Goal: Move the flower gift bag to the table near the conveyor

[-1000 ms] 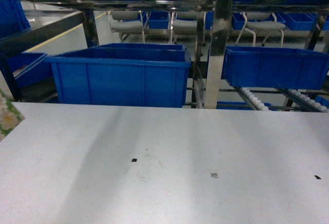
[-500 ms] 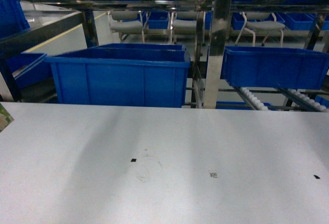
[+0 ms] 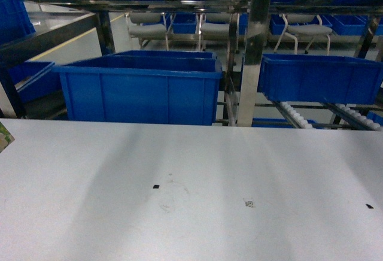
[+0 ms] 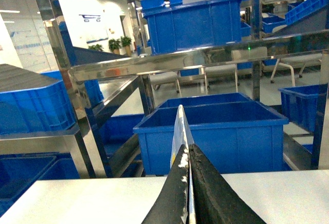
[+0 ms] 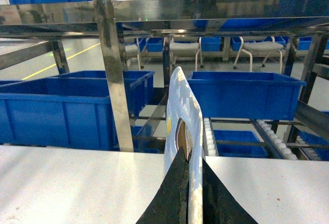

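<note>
A small corner of the flower gift bag [image 3: 3,135] shows at the left edge of the head view, over the white table [image 3: 191,177]. In the left wrist view my left gripper [image 4: 188,149] is shut on a thin glossy edge of the bag [image 4: 178,126], which stands edge-on above the table [image 4: 77,198]. My right gripper [image 5: 192,153] is shut on another glossy edge of the bag [image 5: 180,95], with a brown inner face showing. The conveyor [image 3: 296,116], steel-framed with white rollers [image 5: 208,131], runs just behind the table's far edge. Neither gripper shows in the head view.
A large blue bin [image 3: 140,90] sits on the rack behind the table's far edge, and a shallower blue bin [image 3: 320,78] sits to its right. A steel upright [image 3: 254,51] stands between them. Grey chairs [image 3: 146,27] line the background.
The floral corner of the bag at the head view's left edge has shrunk to a sliver as it slid left. The table and the bins have not moved.
</note>
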